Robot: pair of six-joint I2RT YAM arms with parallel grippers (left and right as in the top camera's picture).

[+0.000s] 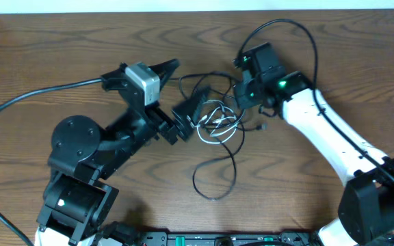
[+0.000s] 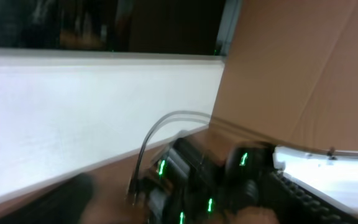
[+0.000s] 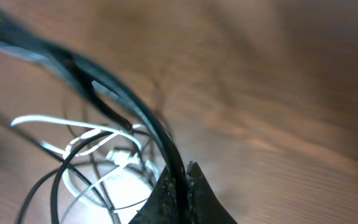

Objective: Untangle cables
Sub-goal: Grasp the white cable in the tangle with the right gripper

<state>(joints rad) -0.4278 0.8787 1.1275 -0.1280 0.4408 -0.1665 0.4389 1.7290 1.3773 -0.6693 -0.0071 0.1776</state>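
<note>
Tangled cables [image 1: 217, 121] in the middle of the bench [image 1: 334, 41]
Thin, limp and light; right pincer [image 3: 184, 179] clenched on black strands, left pincer [image 1: 189, 111] I cannot tell; better to grip near a loose end

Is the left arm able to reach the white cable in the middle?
Probably yes. The left gripper sits well above the white cable, with nothing big between them. The right gripper pinches a black cable on the far side, out of the way.
</note>
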